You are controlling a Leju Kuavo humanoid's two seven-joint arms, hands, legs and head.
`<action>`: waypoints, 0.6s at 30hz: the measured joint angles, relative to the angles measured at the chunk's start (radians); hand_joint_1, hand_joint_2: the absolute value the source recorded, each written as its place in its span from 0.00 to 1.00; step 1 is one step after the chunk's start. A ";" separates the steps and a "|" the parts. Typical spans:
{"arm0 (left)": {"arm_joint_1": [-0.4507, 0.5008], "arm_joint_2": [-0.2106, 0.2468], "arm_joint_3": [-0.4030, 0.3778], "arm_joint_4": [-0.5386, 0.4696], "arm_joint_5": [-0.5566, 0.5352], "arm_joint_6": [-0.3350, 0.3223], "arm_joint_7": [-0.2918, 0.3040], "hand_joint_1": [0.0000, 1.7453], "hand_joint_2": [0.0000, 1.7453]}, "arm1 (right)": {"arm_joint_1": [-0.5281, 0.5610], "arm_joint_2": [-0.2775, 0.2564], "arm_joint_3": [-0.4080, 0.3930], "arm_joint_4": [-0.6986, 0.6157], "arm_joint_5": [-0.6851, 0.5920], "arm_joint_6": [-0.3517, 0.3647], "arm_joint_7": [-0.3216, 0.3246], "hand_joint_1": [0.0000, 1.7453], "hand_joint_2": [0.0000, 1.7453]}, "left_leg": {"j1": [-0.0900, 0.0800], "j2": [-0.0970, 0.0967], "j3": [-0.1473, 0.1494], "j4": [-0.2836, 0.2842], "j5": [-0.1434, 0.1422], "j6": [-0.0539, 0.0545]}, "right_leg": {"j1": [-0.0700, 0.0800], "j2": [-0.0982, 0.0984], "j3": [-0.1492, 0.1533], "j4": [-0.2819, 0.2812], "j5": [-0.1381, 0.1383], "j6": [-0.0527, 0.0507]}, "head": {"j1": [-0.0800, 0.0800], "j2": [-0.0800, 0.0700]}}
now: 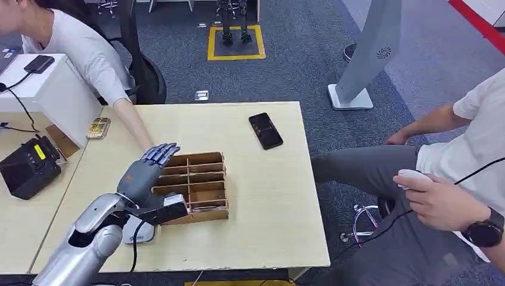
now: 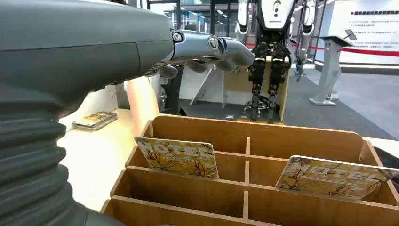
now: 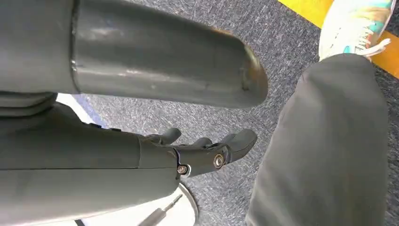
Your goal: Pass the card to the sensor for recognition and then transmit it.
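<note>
Two patterned hotel cards stand in a slotted wooden rack [image 1: 199, 185] at lower centre of the head view. In the left wrist view, one card [image 2: 178, 156] leans at centre left, the other [image 2: 331, 177] at lower right. My left hand [image 1: 145, 170] hovers over the rack's left edge, fingers extended and apart, holding nothing. My right hand [image 3: 207, 150] hangs over the carpet, fingers loosely spread, also empty. A black reader [image 1: 27, 167] sits at the frame's left edge; a phone [image 1: 265, 130] lies on the bench [image 1: 268, 202] — upper centre. I'd lower slowly, pinching one card's top edge squarely, without knocking the dividers. A person's arm [image 1: 132, 122] reaches nearby — I'd keep apart.
</note>
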 joint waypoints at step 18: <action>0.000 -0.003 0.000 0.008 -0.080 0.045 0.031 0.00 1.00 | -0.001 0.000 0.014 0.000 0.001 -0.018 -0.018 0.00 0.00 | 0.000 0.000 0.000 0.000 0.000 0.000 | 0.000 0.000 0.000 0.000 0.000 0.000 | 0.000 0.000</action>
